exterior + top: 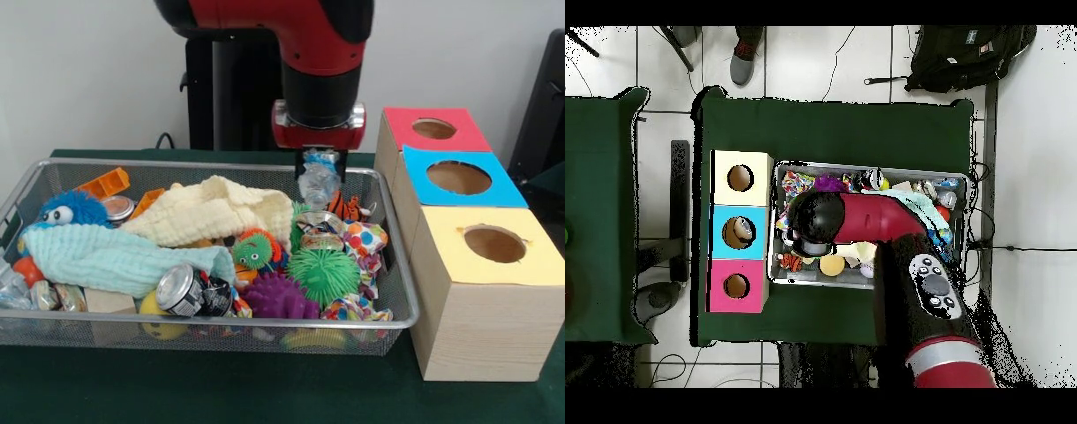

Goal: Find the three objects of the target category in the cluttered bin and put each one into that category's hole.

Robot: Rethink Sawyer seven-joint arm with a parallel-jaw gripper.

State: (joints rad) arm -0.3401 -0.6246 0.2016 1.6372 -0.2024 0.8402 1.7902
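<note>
My gripper (318, 162) hangs from the red and black arm over the far right part of the wire mesh bin (265, 325). It is shut on a small transparent plastic bottle (319, 179) with a blue label band, held upright just above the clutter. The red-topped hole (433, 129) is on the farthest wooden box, right of the bin. In the overhead view the arm's head (810, 222) hides the gripper and bottle over the bin's (825, 284) left end, near the blue-topped hole. A clear crumpled thing (11, 287) lies at the bin's left end; it may be another bottle.
The blue-topped hole (458, 177) and yellow-topped hole (494, 244) stand nearer along the bin's right side. In the bin lie a cream cloth (216, 212), a pale green cloth (115, 256), a metal can (184, 290), green (325, 274) and purple (278, 299) spiky balls.
</note>
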